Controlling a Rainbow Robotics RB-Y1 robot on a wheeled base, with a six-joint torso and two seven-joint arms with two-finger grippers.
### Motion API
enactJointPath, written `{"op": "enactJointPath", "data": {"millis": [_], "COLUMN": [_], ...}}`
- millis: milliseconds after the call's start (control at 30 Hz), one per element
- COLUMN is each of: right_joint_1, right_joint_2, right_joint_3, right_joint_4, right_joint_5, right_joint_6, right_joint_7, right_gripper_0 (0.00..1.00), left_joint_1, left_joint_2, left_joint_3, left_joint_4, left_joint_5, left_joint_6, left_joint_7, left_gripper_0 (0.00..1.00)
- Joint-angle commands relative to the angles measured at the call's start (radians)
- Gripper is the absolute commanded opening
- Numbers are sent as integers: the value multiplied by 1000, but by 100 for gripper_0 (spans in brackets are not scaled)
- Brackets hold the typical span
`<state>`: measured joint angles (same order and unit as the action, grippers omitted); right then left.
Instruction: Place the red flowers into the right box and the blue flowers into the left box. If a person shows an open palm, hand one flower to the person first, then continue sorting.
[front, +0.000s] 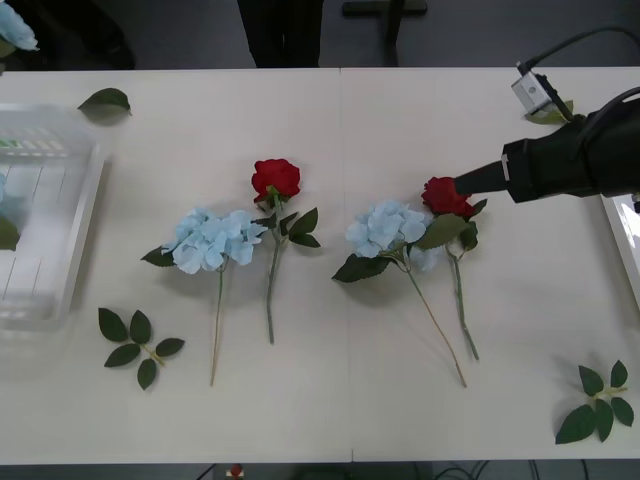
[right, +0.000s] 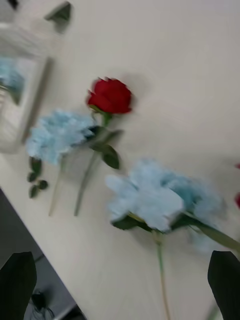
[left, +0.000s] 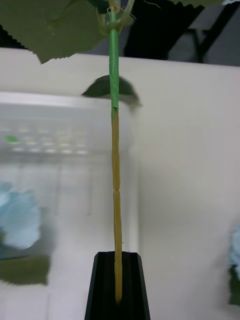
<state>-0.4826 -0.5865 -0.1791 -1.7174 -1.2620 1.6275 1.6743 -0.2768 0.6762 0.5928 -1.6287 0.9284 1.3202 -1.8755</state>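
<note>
Left wrist view: black left tool (left: 118, 285) pinched on thin, jointed stem (left: 116, 175); right tool (right: 120, 280) wide

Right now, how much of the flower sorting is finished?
Early on. The left box already holds one blue flower. The left gripper is shut on another stem, above that box. The right gripper, open, nears a red rose. Two blue flowers and two roses remain on the table.
</note>
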Motion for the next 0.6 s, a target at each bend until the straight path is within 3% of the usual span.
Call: {"op": "enactJointPath", "data": {"millis": [33, 233, 600], "right_joint_1": [-37, -37, -34], "right_joint_2": [-18, -21, 30], "right_joint_3": [20, 109, 297], "right_joint_4": [-48, -68, -51], "right_joint_5": [151, 355, 674], "right_joint_6": [64, 95, 68], "right_joint_7": [-110, -206, -243], "right_gripper_0": [100, 100, 100], "left_joint_1": [33, 87, 85], "left_joint_2": [82, 109, 109], "left_joint_3": [25, -27, -177], "left_joint_4": [79, 204, 421], "left_joint_5": [-69, -99, -91], "left_joint_6": [-65, -227, -477], "left_joint_7": [26, 15, 10], "left_gripper_0": [0, 0, 0]}}
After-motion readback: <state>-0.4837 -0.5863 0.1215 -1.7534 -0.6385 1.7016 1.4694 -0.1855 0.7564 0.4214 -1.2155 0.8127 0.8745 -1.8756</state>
